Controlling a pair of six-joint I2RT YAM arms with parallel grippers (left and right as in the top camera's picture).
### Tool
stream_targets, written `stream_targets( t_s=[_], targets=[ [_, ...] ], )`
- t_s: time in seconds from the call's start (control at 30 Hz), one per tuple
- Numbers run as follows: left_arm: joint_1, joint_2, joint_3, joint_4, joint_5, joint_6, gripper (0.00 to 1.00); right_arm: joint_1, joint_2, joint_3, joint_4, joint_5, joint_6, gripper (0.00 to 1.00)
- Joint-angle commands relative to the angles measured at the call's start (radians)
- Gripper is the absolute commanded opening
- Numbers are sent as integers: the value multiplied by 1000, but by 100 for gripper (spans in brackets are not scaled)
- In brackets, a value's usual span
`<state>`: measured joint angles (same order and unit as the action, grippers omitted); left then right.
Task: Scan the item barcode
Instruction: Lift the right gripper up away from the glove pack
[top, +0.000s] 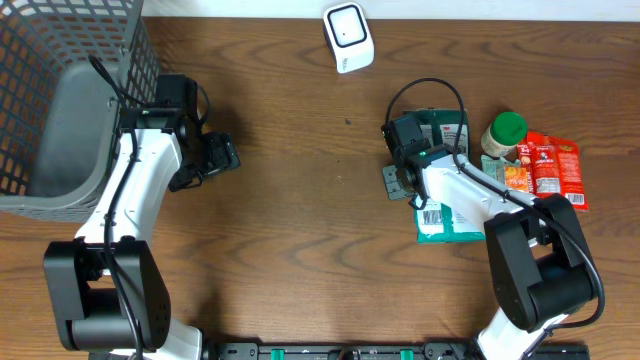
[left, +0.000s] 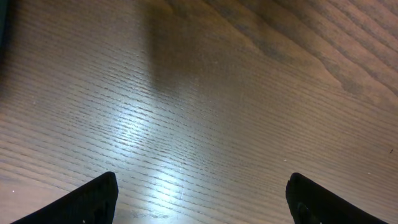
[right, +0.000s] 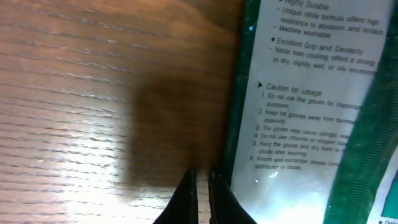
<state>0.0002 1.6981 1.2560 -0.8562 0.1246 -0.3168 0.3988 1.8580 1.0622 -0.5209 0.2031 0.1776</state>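
While the left claw (left: 202, 193) hangs released, we should reopen our clenched, empty right claw (right: 202, 196) onto the packet (right: 298, 124)'s left edge.

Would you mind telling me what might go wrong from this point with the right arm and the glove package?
1. The right gripper looks shut over bare wood just beside the glove package, so a lift may come up empty.
2. The package lies flat, close beside a green-lidded jar and red packets; dragging it could disturb them.
3. The scanner sits well away, so a weak edge grip might slip in transit.
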Motion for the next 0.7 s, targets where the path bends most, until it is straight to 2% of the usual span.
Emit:
stream_targets(
  t_s=[0.0,0.07,0.2,0.33,0.43,0.5,0.53,0.57,0.67],
  targets=[
    [8,8,-2,-3,-13,-2,87,2,11,-9,-13,35,-13,4],
    [8,8,-2,-3,-13,-2,87,2,8,-8,-21,36,-83,1],
    [8,8,-2,-3,-13,-2,87,3,-5,2,-21,-5,-93,4],
    [8,8,-2,-3,-13,-2,88,3,-31,24,-26,-138,-92,18],
    [8,8,-2,-3,-13,-2,87,3,-72,40,-55,-149,-92,29],
    [8,8,-2,-3,-13,-2,87,0,-115,45,-66,-149,-92,42],
    [8,8,-2,-3,-13,-2,87,-2,-138,45,-66,-148,-86,60],
    [8,8,-2,-3,-13,-2,87,-9,-190,45,-63,-148,-81,97],
    [8,8,-2,-3,-13,-2,87,-28,-267,45,-57,-148,-81,99]
  ],
)
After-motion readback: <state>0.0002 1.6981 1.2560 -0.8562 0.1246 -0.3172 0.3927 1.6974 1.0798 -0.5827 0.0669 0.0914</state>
